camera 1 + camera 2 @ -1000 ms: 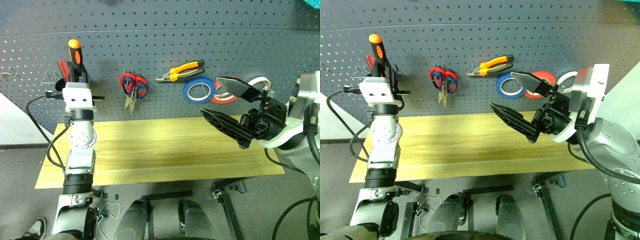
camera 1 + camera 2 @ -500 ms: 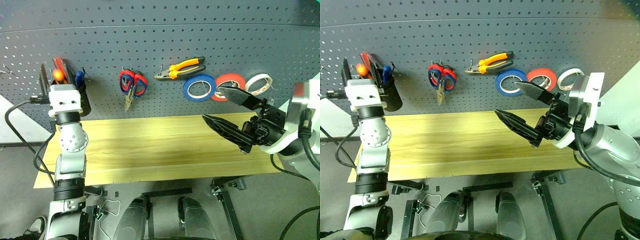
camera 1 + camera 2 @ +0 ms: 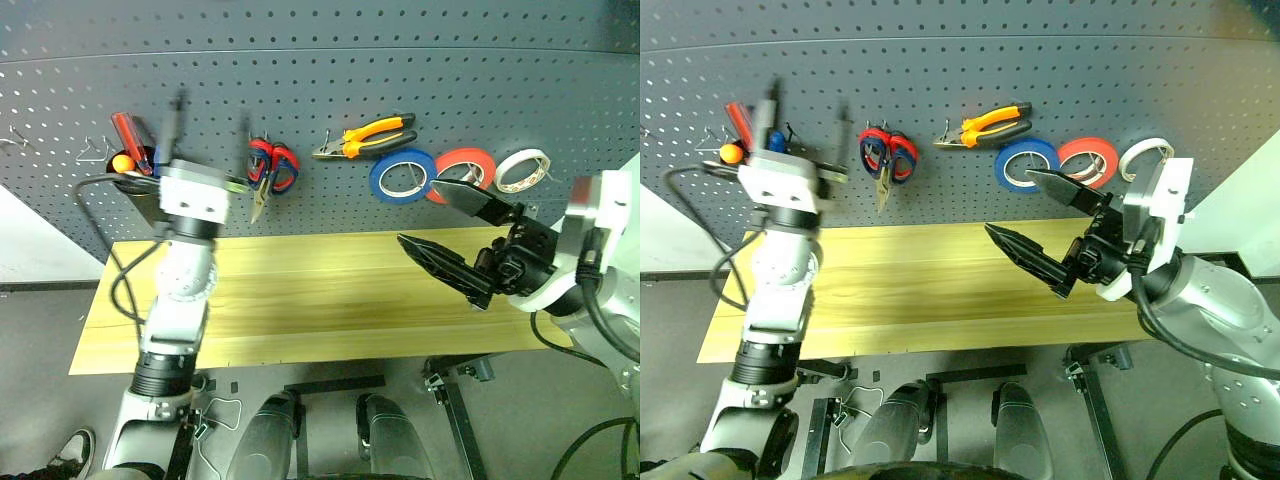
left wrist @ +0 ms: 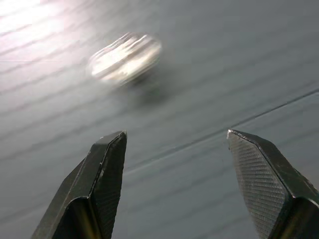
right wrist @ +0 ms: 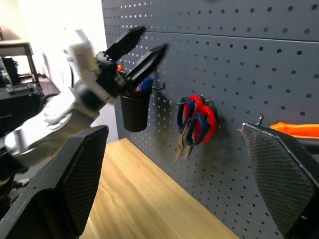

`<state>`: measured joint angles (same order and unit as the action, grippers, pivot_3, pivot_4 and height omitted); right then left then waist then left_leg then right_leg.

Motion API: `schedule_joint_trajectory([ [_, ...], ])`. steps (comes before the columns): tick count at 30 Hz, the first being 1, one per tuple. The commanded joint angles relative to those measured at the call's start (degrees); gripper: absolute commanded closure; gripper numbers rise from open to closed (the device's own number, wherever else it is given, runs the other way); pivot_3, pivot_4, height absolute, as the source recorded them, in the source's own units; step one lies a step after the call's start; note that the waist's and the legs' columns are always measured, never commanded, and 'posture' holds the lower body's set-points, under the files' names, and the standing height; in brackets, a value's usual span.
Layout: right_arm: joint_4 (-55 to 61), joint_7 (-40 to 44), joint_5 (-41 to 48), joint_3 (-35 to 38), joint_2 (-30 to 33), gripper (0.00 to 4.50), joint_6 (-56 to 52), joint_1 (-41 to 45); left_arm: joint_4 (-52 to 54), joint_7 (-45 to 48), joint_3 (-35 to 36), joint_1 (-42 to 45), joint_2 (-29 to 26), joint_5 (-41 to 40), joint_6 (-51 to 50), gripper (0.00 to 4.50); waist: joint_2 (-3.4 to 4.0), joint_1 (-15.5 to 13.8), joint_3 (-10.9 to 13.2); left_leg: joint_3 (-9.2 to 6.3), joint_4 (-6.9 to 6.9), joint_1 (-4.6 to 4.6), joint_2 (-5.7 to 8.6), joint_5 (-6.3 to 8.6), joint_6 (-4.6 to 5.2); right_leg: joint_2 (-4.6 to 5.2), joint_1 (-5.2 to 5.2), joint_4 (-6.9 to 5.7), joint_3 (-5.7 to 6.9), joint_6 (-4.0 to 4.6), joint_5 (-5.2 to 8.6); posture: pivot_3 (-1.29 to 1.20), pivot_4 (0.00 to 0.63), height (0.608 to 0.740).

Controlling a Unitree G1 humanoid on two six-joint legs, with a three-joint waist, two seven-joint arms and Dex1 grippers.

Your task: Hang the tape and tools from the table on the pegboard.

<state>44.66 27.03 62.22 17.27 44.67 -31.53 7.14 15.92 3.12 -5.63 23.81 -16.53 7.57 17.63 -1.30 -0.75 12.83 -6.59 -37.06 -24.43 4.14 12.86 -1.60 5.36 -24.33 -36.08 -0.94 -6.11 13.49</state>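
Up close, we see the left gripper (image 4: 174,164) with its two black fingers spread wide and nothing between them; its wrist view looks onto blurred grey surface with one pale smear. From the head we find that gripper (image 3: 210,125) raised in front of the pegboard (image 3: 330,60), pointing upward, its forearm rising from the table's near left edge. Just beside it on the board hangs a black cup (image 3: 140,195) holding a red screwdriver (image 3: 128,130), a blue one and the small orange-handled screwdriver (image 3: 122,162).

Our right gripper (image 3: 455,235) is also wide open and empty, held over the right part of the table (image 3: 300,300), roughly level and pointing toward the left. Its wrist view adds what the head view cannot: the board seen along its face, with the left gripper just in front of the cup.

Across the board we see two pairs of scissors (image 3: 268,170) on one hook, red handles over blue, then the pliers (image 3: 368,137), the blue tape (image 3: 402,177), a red-orange roll (image 3: 462,172) and a white roll (image 3: 522,170). Between the two arms the tabletop lies bare from front edge to board.
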Motion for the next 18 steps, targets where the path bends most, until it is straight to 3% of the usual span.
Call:
schedule_joint_trajectory([
  [1, 0.5, 0.9, -4.9, -3.5, -2.6, 0.00, 2.7, 0.1, 9.0, 10.7, -5.7, 1.9, -2.4, -4.3, -5.9, 1.12, 0.14, 0.1, -0.1, 0.01, 0.03, 0.03, -0.02, 0.00, 0.00, -0.04, 0.00, -0.01, -0.01, 0.00, 0.00, 0.04, 0.160, 0.711],
  [6, 0.0, 0.6, -14.1, -11.2, -8.8, 0.00, 6.0, -4.5, 8.5, 19.1, -8.4, -2.4, -2.5, -12.8, -16.1, 1.12, 0.57, 0.0, -0.9, 0.01, 0.05, 0.09, -0.10, -0.01, -0.02, -0.28, 0.01, -0.06, -0.01, -0.03, -0.01, 0.05, 0.123, 0.711],
  [10, -2.3, -4.7, -24.8, -16.3, -15.6, 0.00, 9.8, -10.0, 2.5, 22.5, -7.8, -8.8, 0.1, -20.0, -23.9, 1.12, 0.67, 0.0, -1.6, 0.06, 0.04, 0.14, -0.06, -0.01, -0.02, -0.29, 0.03, -0.08, -0.08, -0.11, 0.02, 0.02, 0.096, 0.711],
  [13, -5.4, -8.4, -32.7, -18.9, -19.7, 0.00, 12.9, -15.4, -2.4, 24.3, -6.6, -13.0, 0.7, -21.1, -23.7, 1.12, 0.66, -0.1, -2.3, 0.05, 0.03, 0.17, -0.05, -0.03, -0.05, -0.32, 0.07, -0.10, -0.07, -0.10, 0.02, 0.01, 0.079, 0.711],
  [18, -10.8, -12.1, -39.8, -16.8, -26.5, 0.00, 21.1, -28.5, -11.5, 26.8, -3.4, -20.8, -3.4, -18.0, -17.2, 1.12, 0.98, 0.0, -4.4, 0.16, 0.13, 0.41, -0.05, -0.01, -0.06, -0.32, 0.23, -0.07, -0.15, -0.09, 0.04, 0.00, 0.042, 0.711],
])
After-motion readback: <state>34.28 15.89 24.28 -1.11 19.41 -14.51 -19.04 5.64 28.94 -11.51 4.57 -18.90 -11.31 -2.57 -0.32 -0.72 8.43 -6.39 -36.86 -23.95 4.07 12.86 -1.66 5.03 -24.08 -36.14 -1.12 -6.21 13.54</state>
